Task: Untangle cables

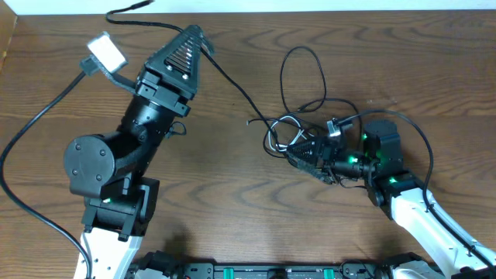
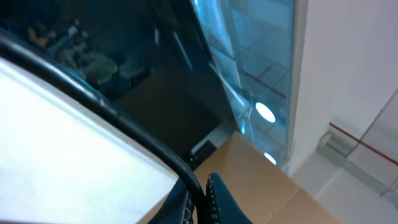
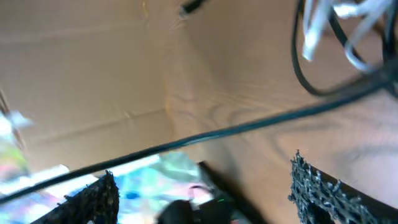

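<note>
The black cable (image 1: 232,85) runs from the table's back edge, through my left gripper (image 1: 198,39), down to a tangle at centre right. There it loops (image 1: 302,77) and knots with the white cable (image 1: 280,126). In the left wrist view the black cable (image 2: 124,118) passes between the left gripper's (image 2: 202,202) shut jaws. My right gripper (image 1: 298,151) lies low at the tangle's near side. In its wrist view the right gripper (image 3: 205,186) is open, with the black cable (image 3: 249,127) crossing ahead of the fingers (image 3: 317,186) and white cable loops (image 3: 317,25) at the upper right.
A thick black arm cable (image 1: 31,132) curves along the left side of the wooden table (image 1: 232,201). A white block (image 1: 106,53) sits on the left arm near the back left. A dark rail (image 1: 271,271) lines the front edge.
</note>
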You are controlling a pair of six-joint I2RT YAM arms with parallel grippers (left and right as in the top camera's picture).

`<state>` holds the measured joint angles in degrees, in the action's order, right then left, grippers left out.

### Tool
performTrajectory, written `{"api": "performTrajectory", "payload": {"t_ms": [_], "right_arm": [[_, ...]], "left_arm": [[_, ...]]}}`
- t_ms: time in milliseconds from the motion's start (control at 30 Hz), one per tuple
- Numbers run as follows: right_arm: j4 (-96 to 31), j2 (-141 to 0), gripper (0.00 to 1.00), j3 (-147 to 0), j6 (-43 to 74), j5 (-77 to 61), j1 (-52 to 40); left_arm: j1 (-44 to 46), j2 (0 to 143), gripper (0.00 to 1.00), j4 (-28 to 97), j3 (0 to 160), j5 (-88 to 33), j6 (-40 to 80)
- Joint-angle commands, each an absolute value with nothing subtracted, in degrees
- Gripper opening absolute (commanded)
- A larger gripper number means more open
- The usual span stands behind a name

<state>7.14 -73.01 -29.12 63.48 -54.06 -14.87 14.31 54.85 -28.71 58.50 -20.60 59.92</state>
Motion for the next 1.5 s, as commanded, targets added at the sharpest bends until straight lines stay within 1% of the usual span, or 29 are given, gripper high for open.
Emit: {"api": "performTrajectory", "payload": {"t_ms": [0,133,233,400,533,633,667,700,733,867,967,1100,1300,1367,1400,1433,1467], "right_arm": [[7.05,-72.77,0.85,-29.15,83.35,-52.82,-16.23],[7.05,-72.77,0.84,-29.15,90.24,-43.03,-18.48],[7.07,-72.77,0.81,-29.15,96.14,-37.67,-20.6],[9.13,-72.77,0.72,-29.15,103.59,-31.51,-23.44],[9.39,-72.77,0.63,-29.15,102.94,-23.22,-23.7],[9.21,-72.77,0.51,-29.15,96.95,-14.24,-23.66],[9.3,-72.75,0.38,-29.15,94.26,-12.51,-23.66],[9.5,-72.75,0.31,-29.15,92.71,-12.47,-23.66],[9.91,-72.75,0.18,-29.15,90.5,-12.95,-23.68],[12.36,-72.73,0.01,-29.15,85.32,-17.28,-23.64],[16.78,-72.6,0.01,-29.15,80.97,-22.76,-23.57],[21.96,-72.42,0.01,-29.15,75.18,-27.59,-23.57],[23.2,-71.94,0.01,-29.15,69.63,-29.98,-23.57],[23.22,-71.9,0.01,-29.15,68.9,-29.98,-23.57],[23.22,-71.88,0.01,-29.15,68.69,-29.98,-23.57],[23.24,-71.9,0.01,-29.15,67.68,-29.93,-23.57],[23.24,-71.88,0.01,-29.15,66.98,-29.91,-23.57]], "left_arm": [[14.0,54.15,0.08,-31.24,59.24,-18.85,59.2],[14.0,53.43,0.08,-31.66,59.22,-20.38,59.22],[14.0,52.73,0.08,-31.62,59.24,-20.53,59.7],[14.0,52.1,0.08,-31.62,59.24,-22.41,61.78],[14.0,51.64,0.08,-31.64,59.22,-24.93,61.8],[13.98,50.74,0.08,-31.57,59.22,-26.83,61.71],[13.98,50.37,0.08,-31.11,59.22,-27.81,61.12],[13.98,50.19,0.08,-30.37,59.22,-28.21,60.36],[13.98,49.95,0.08,-27.59,59.22,-28.6,57.65],[13.72,50.06,0.08,-17.87,59.22,-28.47,50.78],[12.64,50.28,0.08,-10.92,59.22,-26.92,47.55],[10.5,50.46,0.09,-5.78,59.22,-25.89,42.85],[7.66,50.48,0.09,-0.78,59.22,-25.82,33.39],[7.03,50.48,0.17,1.23,59.22,-24.62,31.62],[6.85,50.48,0.25,2.83,59.22,-22.72,31.44],[6.81,50.48,0.3,4.34,59.22,-20.69,31.2],[6.81,50.48,0.31,5.21,59.22,-19.42,31.03]]}}
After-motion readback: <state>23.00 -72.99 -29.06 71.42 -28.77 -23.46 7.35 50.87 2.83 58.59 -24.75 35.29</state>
